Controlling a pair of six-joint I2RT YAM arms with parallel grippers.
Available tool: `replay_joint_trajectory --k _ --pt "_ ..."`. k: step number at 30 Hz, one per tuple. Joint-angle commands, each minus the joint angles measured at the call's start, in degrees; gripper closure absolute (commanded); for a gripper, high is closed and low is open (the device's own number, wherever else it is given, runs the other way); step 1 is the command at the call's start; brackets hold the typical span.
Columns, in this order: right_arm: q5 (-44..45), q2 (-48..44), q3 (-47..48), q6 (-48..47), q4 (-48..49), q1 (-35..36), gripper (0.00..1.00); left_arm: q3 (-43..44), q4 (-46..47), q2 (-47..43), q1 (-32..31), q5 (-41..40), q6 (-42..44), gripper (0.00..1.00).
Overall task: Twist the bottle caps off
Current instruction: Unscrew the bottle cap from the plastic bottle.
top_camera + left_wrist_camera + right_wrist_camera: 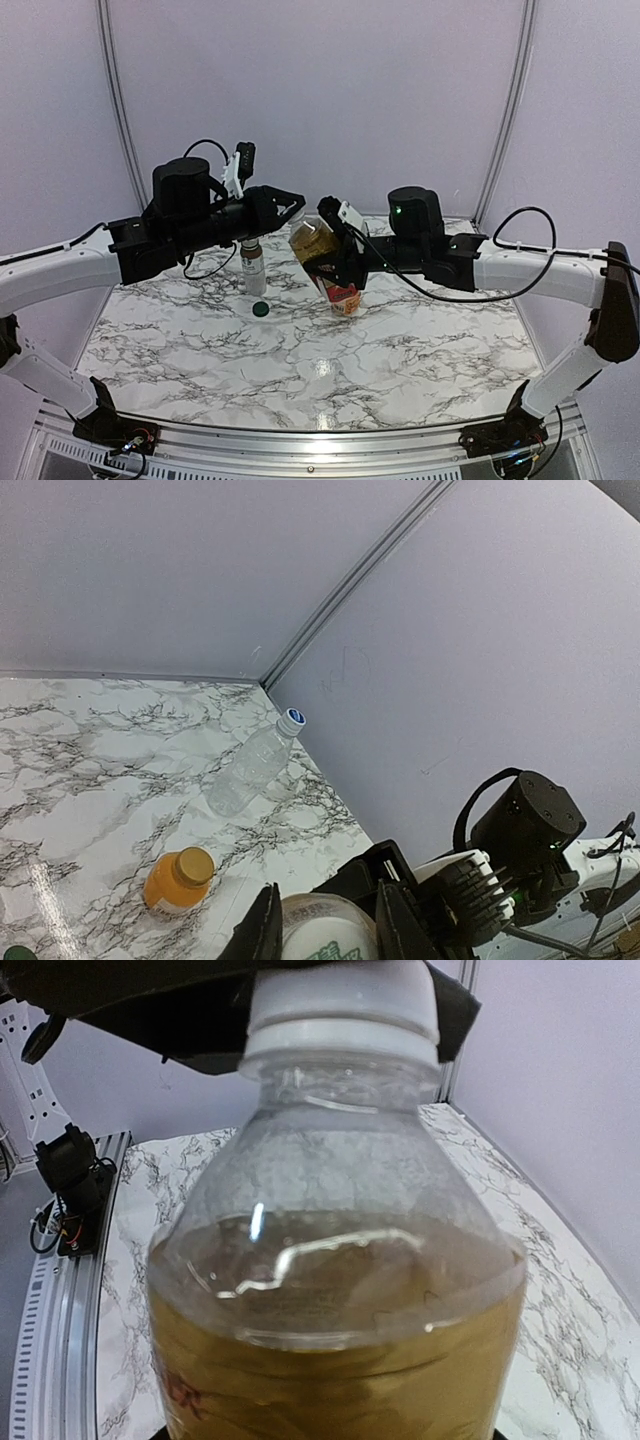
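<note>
At the left of the overhead view, the short clear bottle [254, 268] stands on the desk [300, 370]. Just in front of it the dark green cap [261, 309] lies loose on the marble. The bottle's label is too small for us to read.

Moving right, our left claw [296, 207] is clenched on the white cap [345, 1000] of the tea bottle [312, 240], with one finger on each side of the cap. The bottle is held off the desk and tilted, its neck towards the left arm. Our right claw [338, 268] grasps it round the body, just above the red label [345, 298].

We judge this bottle fairly heavy for its size, since the amber tea reaches its shoulder. The thin clear wall would likely dent under a hard squeeze, so the body near the label seems the firmest place to hold. The cap is small and stiff and may slip, so it is best pinched squarely across its rim. There is green print on the cap's top and writing on the red label, but both are too cropped or blurred to read.

Towards the far right corner, seen only from the left wrist, the orange juice bottle [172, 888] carries its orange cap [194, 864]. Right of it the tall clear bottle [245, 775], apparently upright, wears its white-and-blue cap [291, 719]. Both look light and easy to tip.
</note>
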Motion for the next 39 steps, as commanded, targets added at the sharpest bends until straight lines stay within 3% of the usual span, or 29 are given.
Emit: replay_joint_trajectory --k 1,11,17,29,39 --pt "3.97 -0.74 1.16 -0.52 -0.10 -0.85 0.57 2.01 -0.96 -1.38 1.28 -5.47 -1.11 0.75" --pt "-6.80 -1.42 -0.38 -0.25 -0.19 -0.99 0.57 1.33 1.80 -2.35 2.51 5.29 6.62 0.35" --pt "-15.52 -1.71 -0.77 0.37 -0.28 -1.69 0.55 -1.43 4.08 -5.01 3.66 14.52 13.75 0.20" --pt "-32.68 0.07 0.89 4.54 1.80 -2.45 0.54 -3.64 8.09 -6.70 5.85 38.55 23.23 0.19" --pt "-40.32 0.49 0.47 8.61 6.55 -2.42 0.54 -0.89 9.74 -3.06 6.02 47.08 25.21 0.29"
